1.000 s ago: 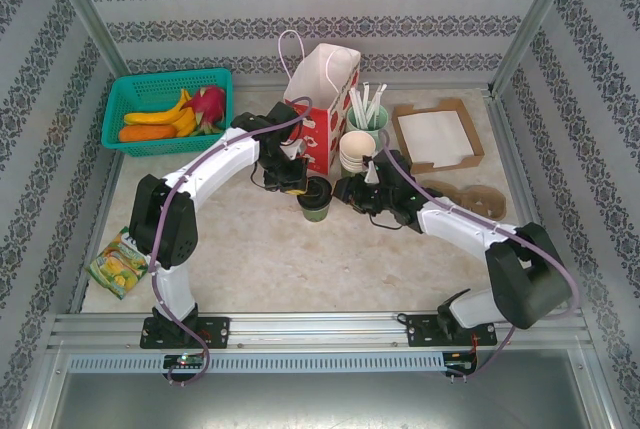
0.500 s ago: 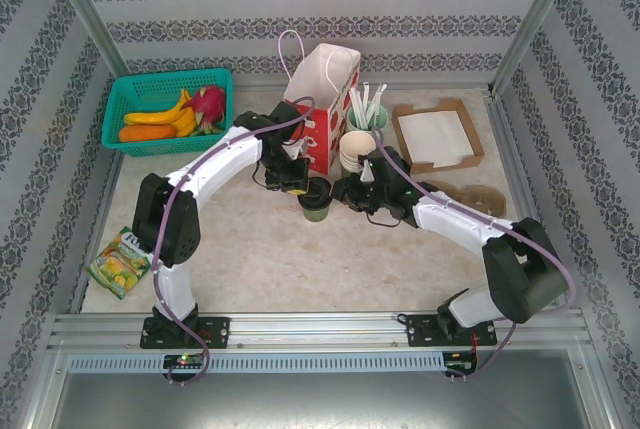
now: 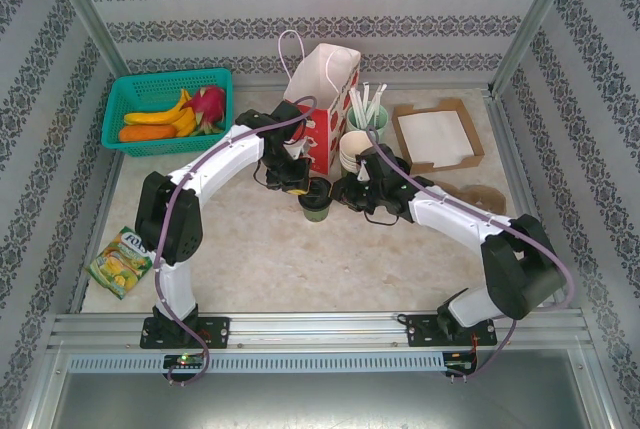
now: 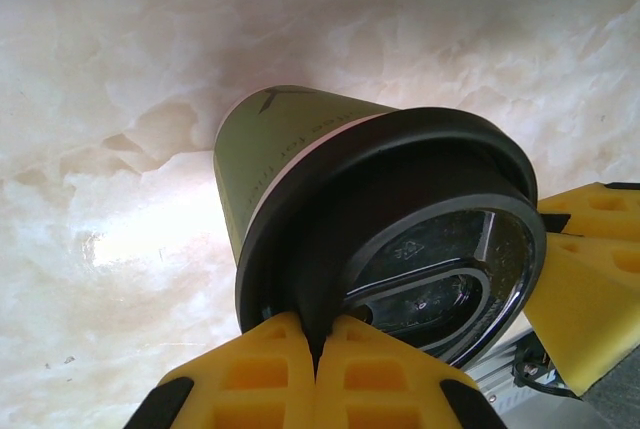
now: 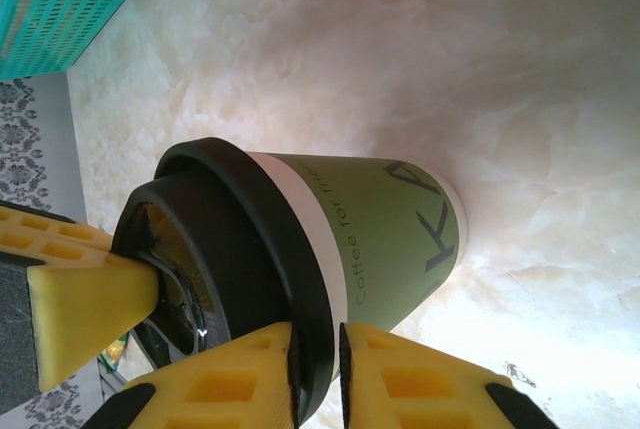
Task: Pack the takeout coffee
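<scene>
The takeout coffee [image 3: 316, 200], a pale green paper cup with a black lid, stands in the middle of the marble table, just in front of the red and white paper bag [image 3: 322, 109]. My left gripper [image 3: 296, 182] comes from the left and is shut on the lid's rim [image 4: 300, 279]; its yellow fingers [image 4: 250, 369] pinch it. My right gripper [image 3: 345, 192] comes from the right and is shut on the opposite rim, the lid's edge [image 5: 310, 279] between its pads. The cup's printed side [image 5: 390, 229] faces the right wrist view.
A stack of lidless cups [image 3: 355, 152] and a mint cup with straws [image 3: 368, 114] stand right of the bag. A teal fruit basket [image 3: 130, 94] is at the back left, a cardboard tray [image 3: 437, 136] at the back right, and a snack pack [image 3: 120, 261] at the front left.
My right gripper has narrowed onto the lid's rim and has stayed in place. The left gripper has stayed shut on the lid.
</scene>
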